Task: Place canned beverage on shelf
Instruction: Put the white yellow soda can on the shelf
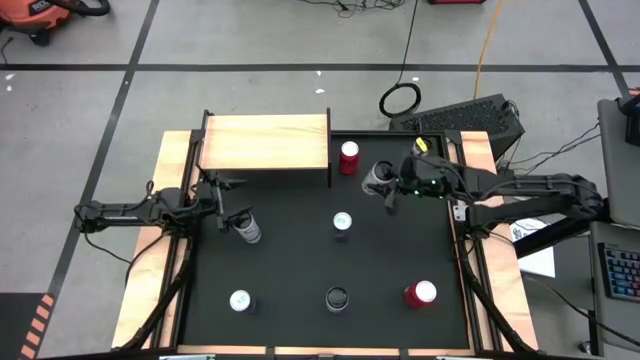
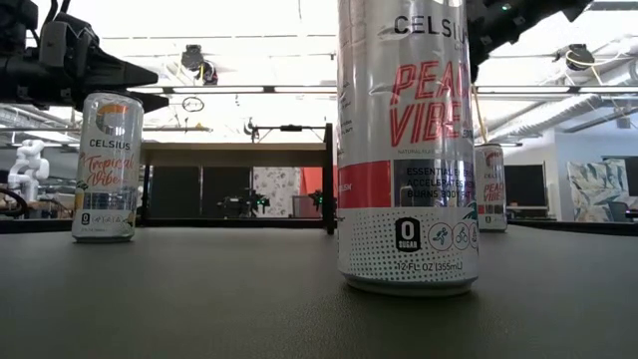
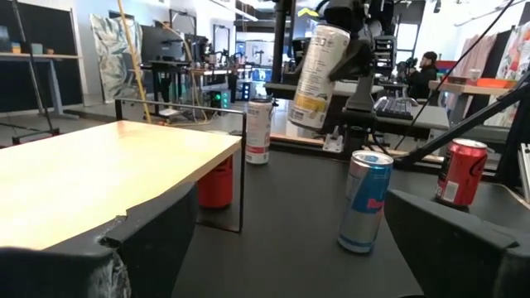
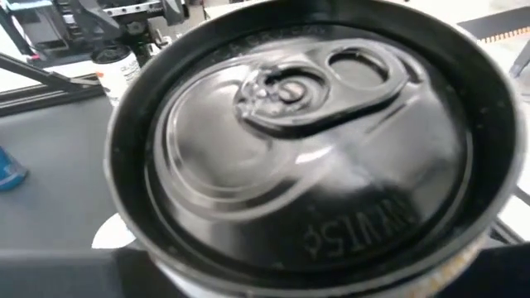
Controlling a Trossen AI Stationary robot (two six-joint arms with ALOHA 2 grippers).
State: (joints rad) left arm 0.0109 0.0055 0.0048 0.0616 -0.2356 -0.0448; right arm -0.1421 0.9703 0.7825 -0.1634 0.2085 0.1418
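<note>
While the right gripper (image 1: 392, 188) hangs near the shelf's (image 1: 266, 141) right end, its jaws are clenched around a pale canned beverage (image 3: 320, 74) lifted clear of the black worktop (image 1: 300, 260). The left wrist view shows this can in the air and tilted, its top leaning away from the shelf; the right wrist view is filled by its dark lid. The shelf, a light-wood board on thin black legs, stands at the worktop's far left and nothing is seen on it. A red can (image 1: 348, 157) stands on the worktop just beside the shelf's right edge, between the board and the carried can.

The left gripper (image 1: 228, 218) waits near the shelf's front left, jaws released and wide, with a silver can (image 1: 248, 229) just beside it. Other cans stand apart: a blue-and-silver one (image 1: 342, 223) mid-worktop, a white-topped one (image 1: 240, 300), a dark one (image 1: 336, 298) and a red one (image 1: 420, 293) along the near side.

In my judgement the risks lie in the carry. If the can stays tilted at release, it may land on its rim and topple or roll off the board. A low approach could strike the shelf's edge or black leg, or knock the red can over. Setting it too close to the edge would leave it unsteady, and crossing far leftward brings the right arm near the waiting left one.
</note>
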